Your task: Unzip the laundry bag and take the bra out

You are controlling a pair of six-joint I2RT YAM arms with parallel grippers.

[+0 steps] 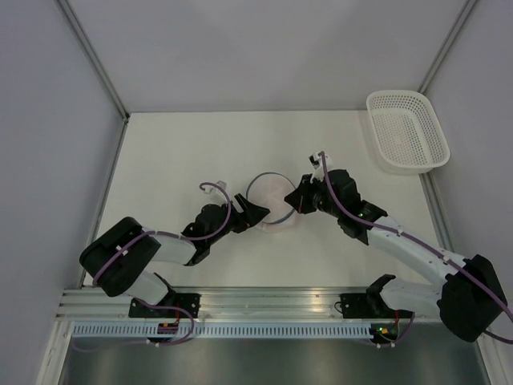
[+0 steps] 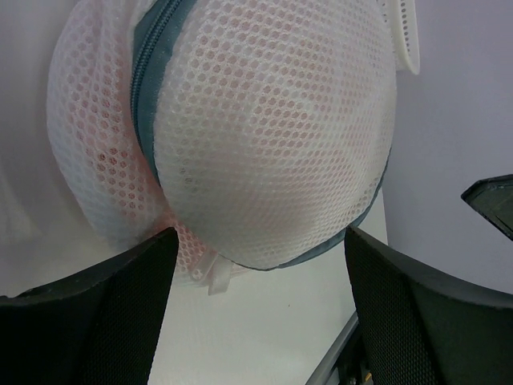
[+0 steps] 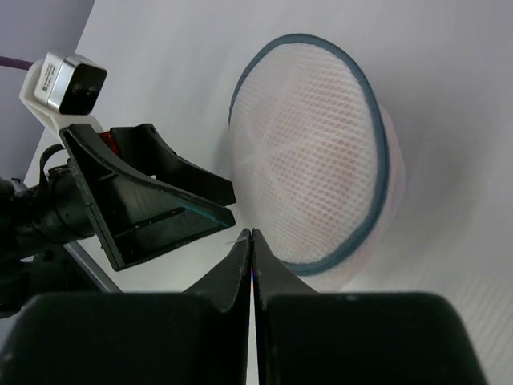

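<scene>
The zipped laundry bag point(image 1: 271, 200) lies on the worktop point(image 1: 184, 152), the pink bra point(image 2: 104, 152) showing through its mesh. The left pincer point(image 1: 258, 215) stands open, flanking the bag. The right pincer point(image 3: 250, 237) is closed just beside the bag's rim.

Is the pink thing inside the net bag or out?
Inside. The bra shows pink through the white mesh of the laundry bag, and its grey zipper looks closed.

Robot lab cell, from what I see.
White bench point(image 1: 184, 152) walled by plain panels point(image 1: 264, 48) from 9 to 3 o'clock; aluminium mounting rail point(image 1: 264, 302) at 6 o'clock.
</scene>
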